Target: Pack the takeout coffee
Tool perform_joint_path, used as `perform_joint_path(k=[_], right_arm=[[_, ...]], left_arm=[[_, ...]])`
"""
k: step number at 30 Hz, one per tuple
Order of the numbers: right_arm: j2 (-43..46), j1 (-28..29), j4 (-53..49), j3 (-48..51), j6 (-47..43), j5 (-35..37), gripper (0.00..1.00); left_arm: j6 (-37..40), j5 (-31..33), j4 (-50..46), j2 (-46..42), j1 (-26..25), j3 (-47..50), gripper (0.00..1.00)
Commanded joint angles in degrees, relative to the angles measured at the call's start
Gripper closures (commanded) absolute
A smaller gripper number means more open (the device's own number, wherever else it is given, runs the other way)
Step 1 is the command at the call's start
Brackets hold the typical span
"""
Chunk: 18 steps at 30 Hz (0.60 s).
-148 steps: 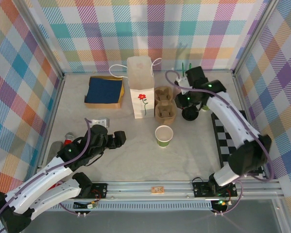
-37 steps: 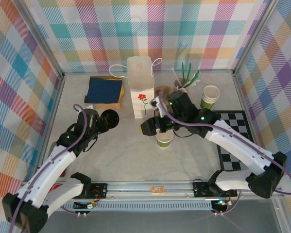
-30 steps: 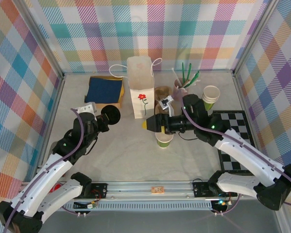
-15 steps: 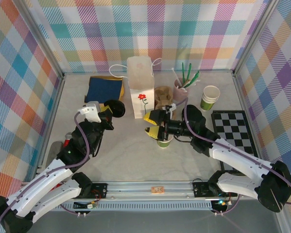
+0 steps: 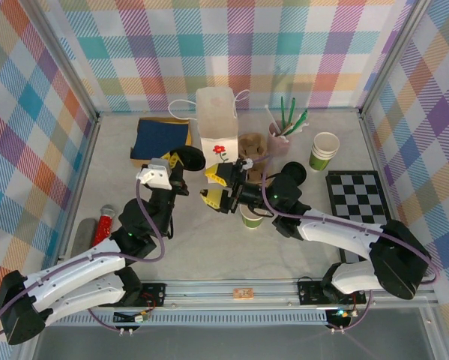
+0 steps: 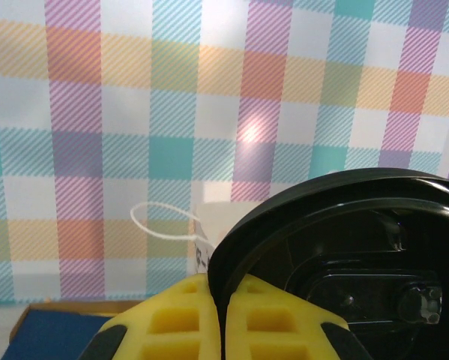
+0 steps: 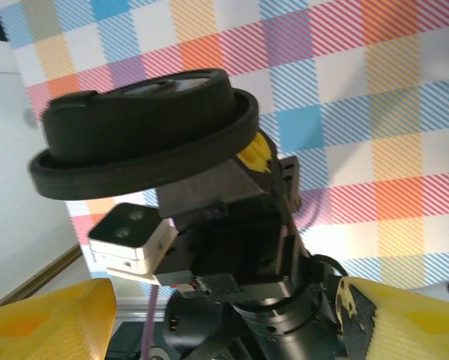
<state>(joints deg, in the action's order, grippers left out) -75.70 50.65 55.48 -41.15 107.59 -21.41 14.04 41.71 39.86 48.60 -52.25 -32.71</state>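
Note:
The takeout coffee's green cup (image 5: 250, 217) stands lidless on the table, partly under my right arm. Its round black lid (image 5: 192, 157) is up in the air beside the white paper bag (image 5: 216, 131), with my left gripper (image 5: 182, 160) shut on its rim. In the left wrist view the lid (image 6: 344, 255) sits on edge between the yellow fingers (image 6: 172, 322). My right gripper (image 5: 213, 186) is open just right of the lid, pointing at it. In the right wrist view the lid (image 7: 142, 131) tilts above the left gripper's body, apart from my right gripper (image 7: 224, 330).
A brown cup carrier (image 5: 252, 145), a pink pot of sticks (image 5: 281, 133) and a second lidless green cup (image 5: 325, 150) stand at the back right. A blue cloth in a box (image 5: 162, 140) lies back left. A checkered mat (image 5: 359, 196) lies right, a red-handled tool (image 5: 104, 223) left.
My left gripper has carried the lid up and back to the bag. My right gripper has swung left from above the cup toward the lid, its jaws much wider.

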Motion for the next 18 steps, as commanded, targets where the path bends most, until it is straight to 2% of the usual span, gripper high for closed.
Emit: perform_joint_path(k=[1, 7, 12, 18], right_arm=[[1.1, 0.1, 10.6, -1.6, 1.9, 3.3, 0.25], [2.1, -0.2, 11.7, -2.5, 2.3, 4.4, 0.25], [0.9, -0.8, 12.1, -5.7, 4.1, 3.9, 0.26], [1.1, -1.0, 10.0, -7.4, 4.0, 2.8, 0.29]], left_arm=[[5.4, 2.8, 8.9, -0.8, -0.8, 0.3, 0.97], [9.3, 3.3, 13.0, -0.1, -2.8, 1.4, 0.98], [17.9, 4.9, 23.8, 3.1, -6.5, 2.3, 0.98], [19.1, 4.7, 26.8, 4.0, -7.1, 2.7, 0.98]])
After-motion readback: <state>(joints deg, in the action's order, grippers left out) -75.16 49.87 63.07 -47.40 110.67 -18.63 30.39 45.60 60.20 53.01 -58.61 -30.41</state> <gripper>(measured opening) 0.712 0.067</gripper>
